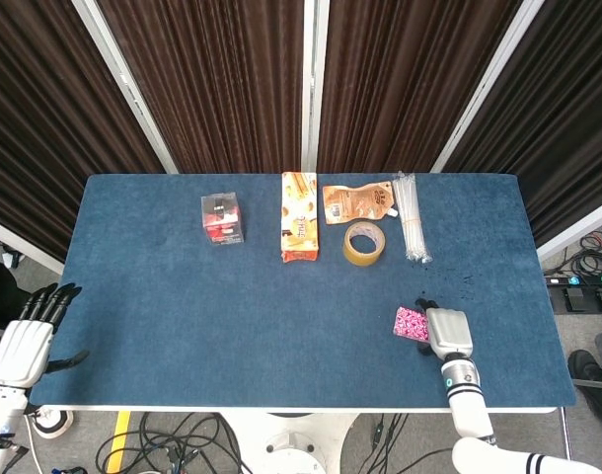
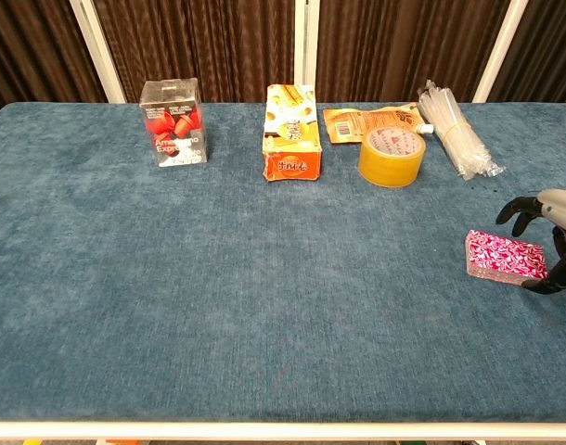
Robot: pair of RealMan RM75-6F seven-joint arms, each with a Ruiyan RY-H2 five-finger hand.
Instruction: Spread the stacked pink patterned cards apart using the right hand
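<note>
Covering the whole working area, a blue cloth surface [image 1: 183, 306] stands before dark curtains [image 1: 212, 79] with pale uprights. The right hand [image 1: 447, 333] sits near the front right edge, pressed up against the right side of the pink patterned cards [image 1: 413, 323]; in the chest view its dark fingers [image 2: 517, 213] arch over the far right corner of the stack while another dark digit reaches the near right corner, so the fingers are spread around that end, and whether they truly clamp it cannot be told. The cards lie flat as one neat, squared pile. The left hand [image 1: 25, 341] hangs off the front left corner of the surface, its fingers straight, slightly apart and holding nothing. Along the back stand an orange snack box [image 2: 292, 130] lying lengthwise, a printed box with red items [image 2: 173, 122] pictured on it well to its left, and an orange pouch [image 2: 368, 121] lying flat. A roll of yellowish tape [image 2: 391, 156] rests just in front of the pouch, and a bundle of clear sticks [image 2: 455, 137] lies beside it to the right.
</note>
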